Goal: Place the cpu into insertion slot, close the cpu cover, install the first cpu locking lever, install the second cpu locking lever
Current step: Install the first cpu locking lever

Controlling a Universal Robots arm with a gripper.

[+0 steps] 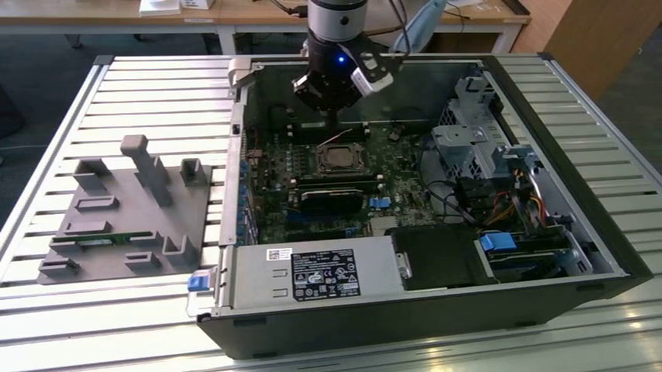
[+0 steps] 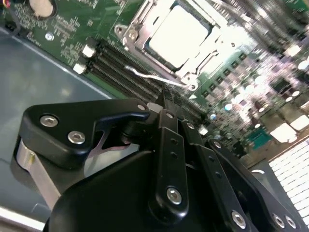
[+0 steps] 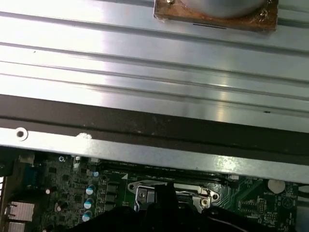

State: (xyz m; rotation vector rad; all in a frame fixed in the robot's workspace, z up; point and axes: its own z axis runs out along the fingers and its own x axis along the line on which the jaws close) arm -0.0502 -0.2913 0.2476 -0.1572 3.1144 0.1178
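The cpu [image 1: 339, 158] [image 2: 178, 31] lies flat in the insertion slot [image 1: 322, 157] on the green motherboard, silver top up. The silver cpu cover [image 2: 133, 36] lies down around it as a frame. One thin wire locking lever [image 2: 154, 77] [image 1: 333, 139] stands loose, angled up off the socket's far side. My gripper [image 1: 329, 116] [image 2: 163, 102] hangs just behind the socket, over that lever. Its black fingers meet at a point, shut, and I see nothing between them. In the first wrist view the socket [image 3: 145, 193] peeks out past the gripper's black body.
The open computer case [image 1: 579, 232] lies on a slatted metal table. A black heatsink block [image 1: 331, 200] sits just in front of the socket, with a power supply [image 1: 310, 275] nearer still. A drive cage [image 1: 476, 147] and cables [image 1: 497, 205] fill the exterior view's right. A grey fixture tray [image 1: 124, 209] stands left.
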